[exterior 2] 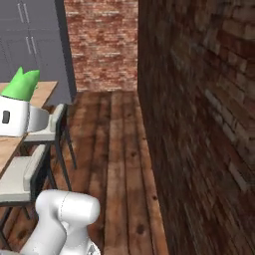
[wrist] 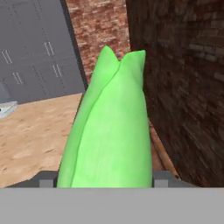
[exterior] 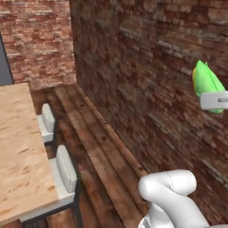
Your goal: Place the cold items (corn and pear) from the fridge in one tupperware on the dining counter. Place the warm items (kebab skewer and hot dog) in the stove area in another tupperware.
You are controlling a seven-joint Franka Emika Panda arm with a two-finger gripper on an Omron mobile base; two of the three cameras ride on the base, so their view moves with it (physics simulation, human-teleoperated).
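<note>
One corn point(wrist: 109, 127) is pinched in the hand point(wrist: 105, 181), its long axis running forward past the fingertips, while the table point(exterior: 18, 147) lies lower and to the left, reaching far toward grey cabinets point(wrist: 35, 52).

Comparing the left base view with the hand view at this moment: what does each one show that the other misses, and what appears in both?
Left base view alone: two pale stools tucked along the dining counter, the plank floor between them and the brick wall, and yellow streaks on the corn.

Hand view alone: dark grey cabinets beyond the counter, and the corn's forked tip seen along its length between the fingers.

Both: the green corn held in the gripper, the wood-grain counter, the brick wall.
</note>
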